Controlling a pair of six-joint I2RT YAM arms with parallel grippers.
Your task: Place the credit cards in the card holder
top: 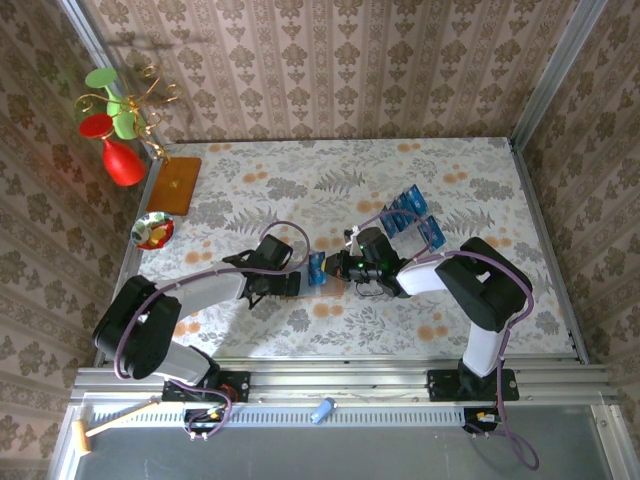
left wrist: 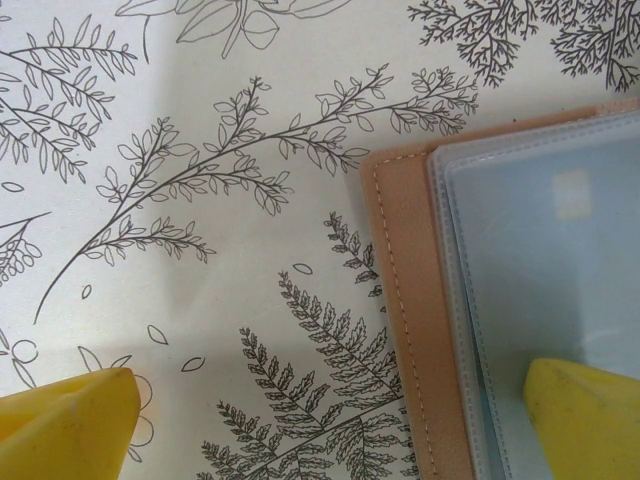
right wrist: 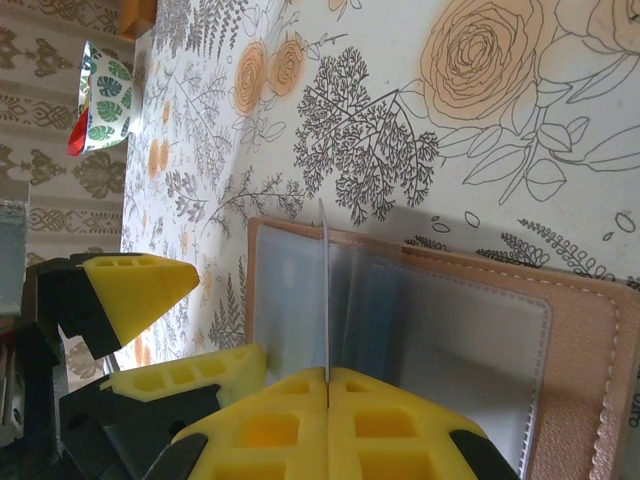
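Right wrist: one card, one holder

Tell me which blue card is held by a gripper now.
The card standing edge-on over the card holder, pinched by the right gripper. The other cards sit on the table, not gripped.
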